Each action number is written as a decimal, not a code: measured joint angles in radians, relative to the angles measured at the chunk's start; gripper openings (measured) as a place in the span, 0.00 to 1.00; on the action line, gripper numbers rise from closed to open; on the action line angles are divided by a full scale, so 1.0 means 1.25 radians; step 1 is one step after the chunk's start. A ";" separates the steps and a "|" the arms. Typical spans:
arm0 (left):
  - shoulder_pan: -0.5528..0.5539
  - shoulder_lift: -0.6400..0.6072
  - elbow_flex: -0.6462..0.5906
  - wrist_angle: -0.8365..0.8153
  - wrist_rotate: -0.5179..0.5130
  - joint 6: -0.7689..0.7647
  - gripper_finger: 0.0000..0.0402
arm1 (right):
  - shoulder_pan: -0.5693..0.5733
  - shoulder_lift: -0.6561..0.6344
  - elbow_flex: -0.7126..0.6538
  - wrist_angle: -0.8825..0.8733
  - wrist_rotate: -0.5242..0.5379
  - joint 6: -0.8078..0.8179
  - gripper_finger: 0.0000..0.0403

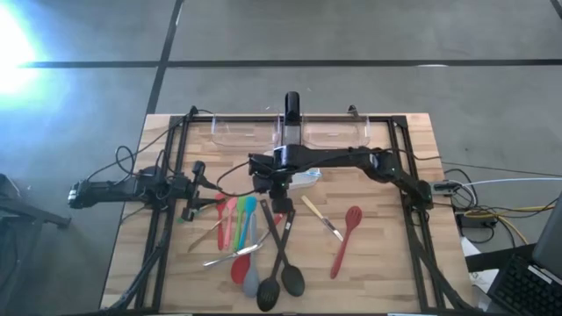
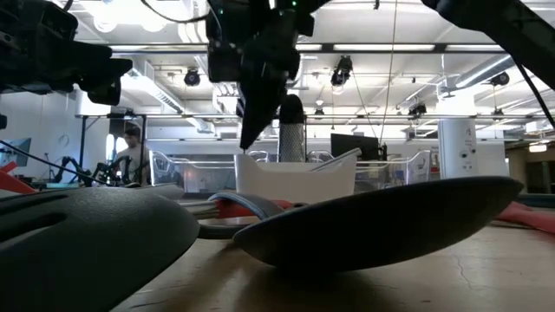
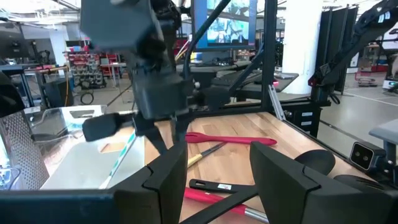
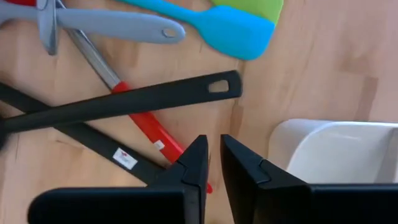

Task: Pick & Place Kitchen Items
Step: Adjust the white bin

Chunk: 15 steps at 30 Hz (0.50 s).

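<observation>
Wooden table (image 1: 386, 272) carries everything. Two clear bins (image 1: 241, 132) sit along the far edge, a white dish (image 1: 305, 179) at mid-table. Right arm reaches from the right edge to the centre; right gripper (image 4: 213, 163) points down well above the wood beside the dish, fingers nearly together with only a thin gap, holding nothing. Left gripper (image 3: 214, 177) hovers near the left edge, fingers apart, empty. Utensils lie fanned toward the near edge: two black spoons (image 1: 283, 274), red slotted spoon (image 1: 345, 239) off to the right, blue spoon (image 4: 205, 23), grey spoon (image 4: 109, 22).
</observation>
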 joint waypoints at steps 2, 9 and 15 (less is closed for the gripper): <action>0.000 0.000 0.000 0.000 0.000 0.000 0.45 | -0.010 0.000 -0.024 0.017 0.001 0.006 0.08; 0.000 0.000 0.000 0.000 0.000 0.000 0.45 | -0.035 0.000 -0.100 0.116 0.038 0.018 0.07; 0.000 0.000 0.000 0.000 0.000 0.000 0.45 | -0.058 0.000 -0.117 0.134 0.090 0.034 0.07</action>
